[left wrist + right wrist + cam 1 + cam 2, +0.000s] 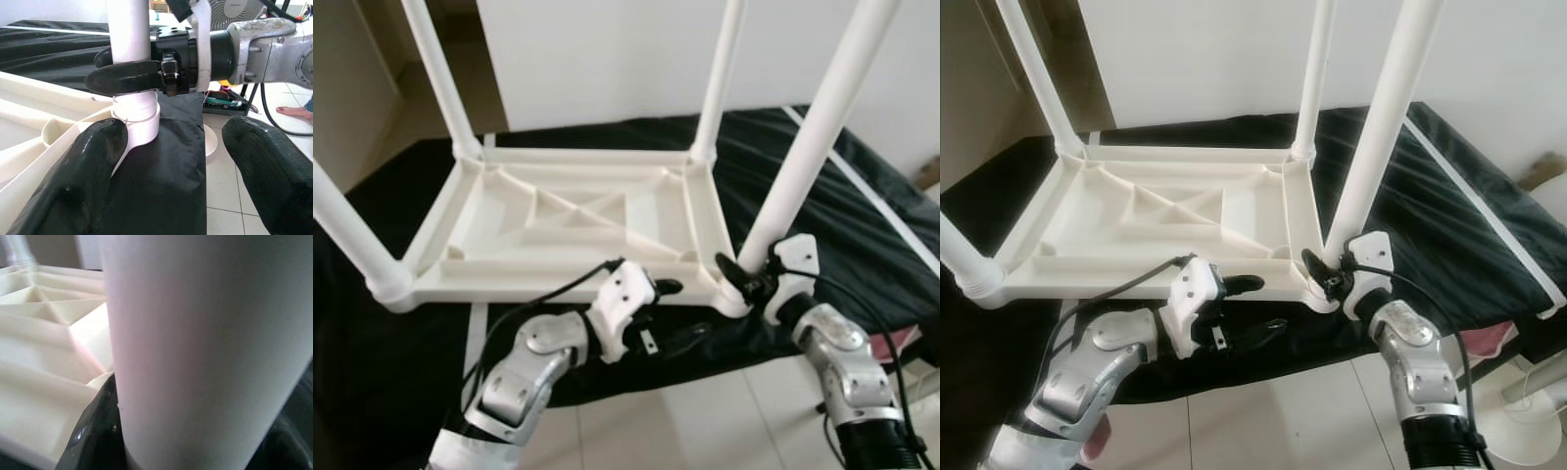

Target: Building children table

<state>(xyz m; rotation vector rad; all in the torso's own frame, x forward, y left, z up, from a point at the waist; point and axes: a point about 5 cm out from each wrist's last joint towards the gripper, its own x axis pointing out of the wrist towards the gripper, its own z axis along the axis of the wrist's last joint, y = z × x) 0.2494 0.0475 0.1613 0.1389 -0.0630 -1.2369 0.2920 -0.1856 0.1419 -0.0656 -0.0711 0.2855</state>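
R gripper (744, 279) clamps near-right table leg (808, 147) at its base; L gripper (671, 313) open by upturned white tabletop (568, 220) edge

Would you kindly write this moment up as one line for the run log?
stage: fitting table legs | right gripper: shut on near-right leg at its base | left gripper: open, beside table frame | table: upside down on black cloth

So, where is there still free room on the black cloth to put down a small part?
Free: the black cloth left of the upturned table top, and the strip right of the near right leg. Crowded: the near right corner, where the right gripper clamps that leg and the open left gripper hovers.
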